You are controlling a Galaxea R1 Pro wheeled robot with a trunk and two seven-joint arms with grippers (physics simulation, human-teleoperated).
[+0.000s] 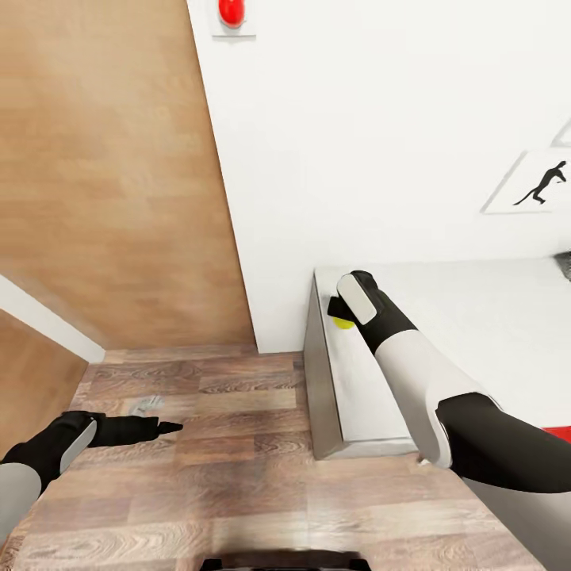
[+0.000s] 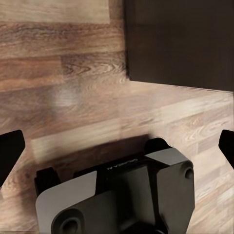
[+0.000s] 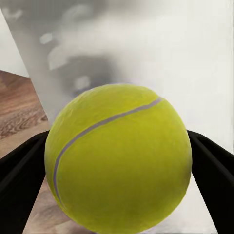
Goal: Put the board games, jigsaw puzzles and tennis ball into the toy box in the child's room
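Head view: right gripper [image 1: 342,311] fingers clamp the tennis ball [image 1: 343,322] over the desk [image 1: 507,333] left end; left gripper [image 1: 162,428] fingers spread wide above wood floor [image 1: 238,476].

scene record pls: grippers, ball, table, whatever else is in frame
right gripper: shut on tennis ball, a finger pressing each side of it
ball location: over the table, near its end by the wall
left gripper: open, holding nothing, over the wood floor
wall picture: black silhouette figure
red object: high on the wall, unidentified
toy box: not seen
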